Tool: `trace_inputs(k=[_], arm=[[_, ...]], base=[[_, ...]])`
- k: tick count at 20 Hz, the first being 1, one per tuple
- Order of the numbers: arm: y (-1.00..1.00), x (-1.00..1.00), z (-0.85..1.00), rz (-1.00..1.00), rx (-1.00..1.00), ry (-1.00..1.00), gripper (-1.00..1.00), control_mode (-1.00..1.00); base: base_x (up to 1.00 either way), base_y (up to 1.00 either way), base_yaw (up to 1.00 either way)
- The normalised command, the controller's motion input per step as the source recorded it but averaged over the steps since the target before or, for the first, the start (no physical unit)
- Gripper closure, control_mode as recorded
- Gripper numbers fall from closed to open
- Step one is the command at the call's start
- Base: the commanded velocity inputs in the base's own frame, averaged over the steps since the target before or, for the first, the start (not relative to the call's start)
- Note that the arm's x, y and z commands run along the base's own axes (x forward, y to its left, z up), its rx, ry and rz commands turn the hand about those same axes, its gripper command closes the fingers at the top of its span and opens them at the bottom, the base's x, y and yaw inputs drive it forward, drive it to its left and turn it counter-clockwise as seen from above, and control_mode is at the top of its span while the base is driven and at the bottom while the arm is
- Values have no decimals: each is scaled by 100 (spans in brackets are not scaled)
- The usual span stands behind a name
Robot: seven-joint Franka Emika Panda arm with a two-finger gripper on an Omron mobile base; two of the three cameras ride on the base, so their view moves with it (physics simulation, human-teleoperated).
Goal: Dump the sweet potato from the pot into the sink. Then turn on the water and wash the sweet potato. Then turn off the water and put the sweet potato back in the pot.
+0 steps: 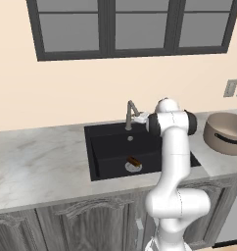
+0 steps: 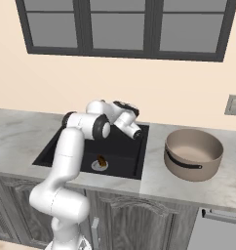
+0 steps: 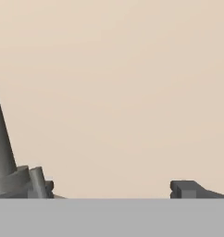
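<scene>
Potato [image 1: 134,161] lies by the sink's [image 1: 98,149] drain; hand view has the gripper [image 3: 111,189] spread beside the faucet [image 3: 5,162]; right view shows the pot [image 2: 193,154] whole.

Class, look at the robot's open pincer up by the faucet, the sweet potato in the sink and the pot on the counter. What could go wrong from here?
1. The open pincer sits right at the faucet, so it might knock the spout rather than operate it cleanly.
2. The sweet potato lies on the sink drain, a low, awkward pick.
3. The pot stands well aside, making a long carry back.
</scene>
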Motion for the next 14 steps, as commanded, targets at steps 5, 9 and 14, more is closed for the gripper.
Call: trace_inputs(k=[5,9,14], arm=[[0,35,-18,-5,1,3,-100,-100],[0,31,-21,-5,1,3,-100,-100],[0,28,-25,-5,0,4,100,-100]], base=[[0,0,0],[0,0,0],[0,0,0]])
